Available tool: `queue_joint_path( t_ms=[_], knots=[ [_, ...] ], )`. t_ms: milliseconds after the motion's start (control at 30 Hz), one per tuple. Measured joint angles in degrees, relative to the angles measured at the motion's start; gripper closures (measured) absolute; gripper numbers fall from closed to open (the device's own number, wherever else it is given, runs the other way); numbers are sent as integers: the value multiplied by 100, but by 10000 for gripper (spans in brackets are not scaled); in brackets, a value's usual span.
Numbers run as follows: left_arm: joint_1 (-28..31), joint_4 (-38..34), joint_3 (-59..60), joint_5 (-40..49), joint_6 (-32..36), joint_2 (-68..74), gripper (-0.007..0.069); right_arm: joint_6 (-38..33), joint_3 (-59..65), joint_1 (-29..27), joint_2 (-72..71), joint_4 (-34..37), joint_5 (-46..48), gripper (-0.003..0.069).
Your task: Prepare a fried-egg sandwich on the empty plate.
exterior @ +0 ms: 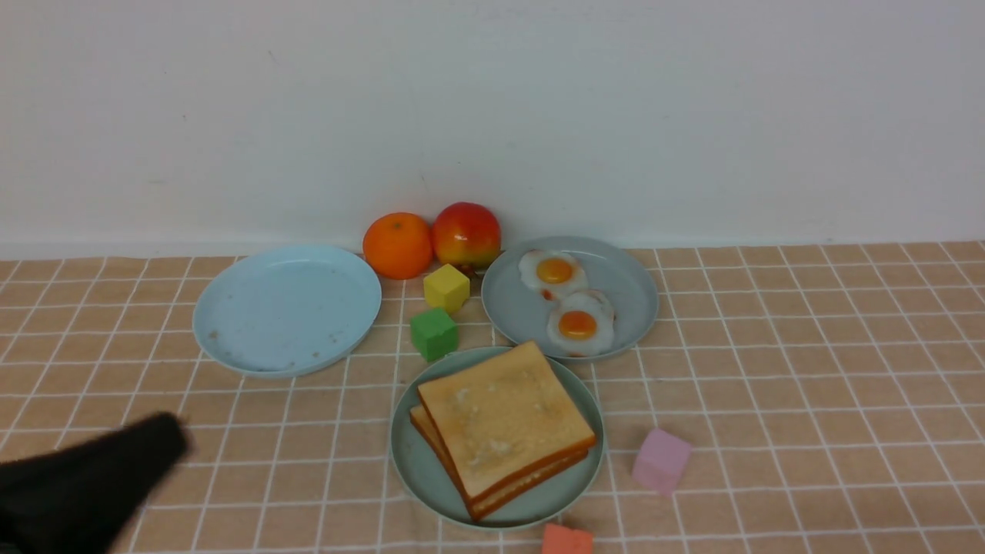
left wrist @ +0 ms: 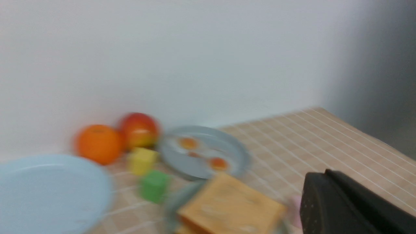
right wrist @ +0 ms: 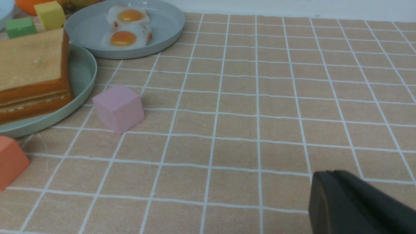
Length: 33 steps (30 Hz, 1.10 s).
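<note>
The sandwich appeared not yet begun. The only bare plate was the pale sky-blue plate [exterior: 231, 331], at the left of the checked worktop [exterior: 808, 369] and nothing lay on it. Two toast slices [exterior: 504, 419] sat stacked, slightly askew, on the mint-green plate [exterior: 408, 454] near the front centre, and no egg showed between them. Two fried eggs [exterior: 581, 323] lay touching each other on the grey-blue plate [exterior: 631, 292] just behind it. So toast, egg and toast all seemed left to move. The left end effector [exterior: 165, 438] was a dark, motion-blurred shape at the lower left edge, near the sky-blue plate but apart from it, clenched and grasping nothing. The right end effector [right wrist: 321, 198] was out of the front view; its wrist camera showed only a dark tip over bare cloth, well apart from the plates, also closed and empty. An orange [exterior: 398, 245] and an apple [exterior: 465, 233] stood by the wall, a yellow cube [exterior: 446, 287] and a green cube [exterior: 434, 333] between the plates, a pink cube [exterior: 660, 460] right of the toast. A red-orange cube [exterior: 567, 540] was cut off at the bottom edge. The left wrist view was blurred throughout, and the seam between the slices was too thin to rule out something inside.
</note>
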Motion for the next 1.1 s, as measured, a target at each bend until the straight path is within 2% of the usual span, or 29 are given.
queue_joint_path(
  t_ms=[33, 167, 233, 333, 533, 1100],
  knots=[
    [496, 107, 154, 119, -87, -394, 638, 0, 0, 0, 0, 0, 0, 653],
    [1810, 318, 638, 529, -382, -1323, 638, -1, 0, 0, 0, 0, 0, 648],
    [2344, 383, 952, 721, -623, -1799, 638, -1, 0, 0, 0, 0, 0, 648],
    [2777, 480, 1301, 1041, -940, -2058, 638, -1, 0, 0, 0, 0, 0, 645],
    [2949, 610, 1381, 2590, -1366, -2082, 638, -6, 0, 0, 0, 0, 2, 638],
    [2949, 610, 1381, 2686, -1408, -2082, 638, -6, 0, 0, 0, 0, 2, 617]
  ],
)
